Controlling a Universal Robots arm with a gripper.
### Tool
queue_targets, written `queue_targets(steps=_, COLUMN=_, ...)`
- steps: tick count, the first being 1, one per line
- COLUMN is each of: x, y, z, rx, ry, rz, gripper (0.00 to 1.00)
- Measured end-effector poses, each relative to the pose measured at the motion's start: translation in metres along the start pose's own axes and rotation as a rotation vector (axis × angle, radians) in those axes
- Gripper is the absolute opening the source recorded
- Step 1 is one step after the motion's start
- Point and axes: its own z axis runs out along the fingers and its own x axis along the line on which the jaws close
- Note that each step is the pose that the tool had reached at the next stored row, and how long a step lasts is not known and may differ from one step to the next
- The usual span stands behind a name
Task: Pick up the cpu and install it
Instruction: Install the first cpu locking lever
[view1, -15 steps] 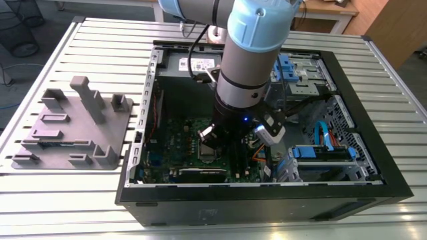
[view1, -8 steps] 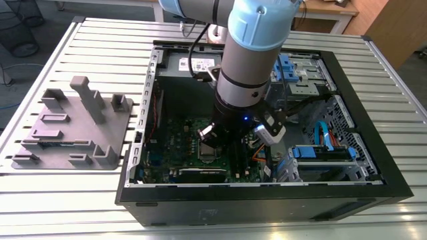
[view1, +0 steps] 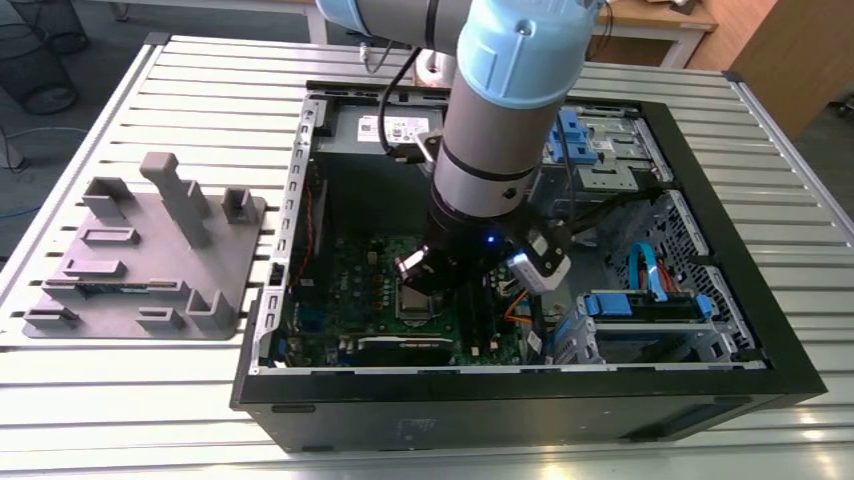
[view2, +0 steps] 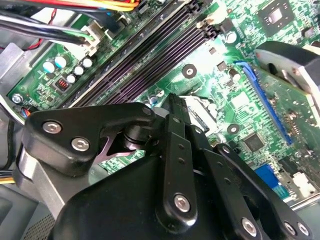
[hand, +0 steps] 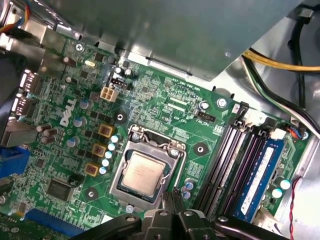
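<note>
Square silver-grey cpu (hand: 144, 172) seated in socket | black gripper (hand: 172, 197) at its 5 o'clock (first wrist view) | jaws closed, empty

One open computer case (view1: 694, 390) lay on one slatted bench (view1: 160, 400), beside one grey fixture block (view1: 147, 255). One robot arm (view1: 514, 90) reached inside. On the single motherboard (hand: 165, 100), one cpu (hand: 143, 172) sat in one socket (hand: 177, 150), flanked by four memory slots (hand: 240, 170) and three gold-topped square components (hand: 99, 150).

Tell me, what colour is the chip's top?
Dull silver-grey, seen best in the first wrist view: the chip.
</note>
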Motion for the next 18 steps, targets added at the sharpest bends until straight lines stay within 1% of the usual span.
queue_targets(steps=3, x=0.0008, y=-0.0022, z=0.0002, rx=-0.0001, ry=0.0003, rz=0.003, gripper=0.11)
queue_targets(steps=6, x=0.0010, y=-0.0026, z=0.0004, rx=-0.0018, ry=-0.0001, rz=0.007, gripper=0.11)
queue_targets(steps=9, x=0.0011, y=-0.0034, z=0.0023, rx=-0.0070, ry=-0.0028, rz=0.011, gripper=0.11)
queue_targets(steps=14, x=0.0021, y=-0.0076, z=0.0075, rx=-0.0121, ry=-0.0067, rz=0.017, gripper=0.11)
queue_targets(steps=18, x=0.0022, y=-0.0077, z=0.0078, rx=-0.0145, ry=-0.0075, rz=0.019, gripper=0.11)
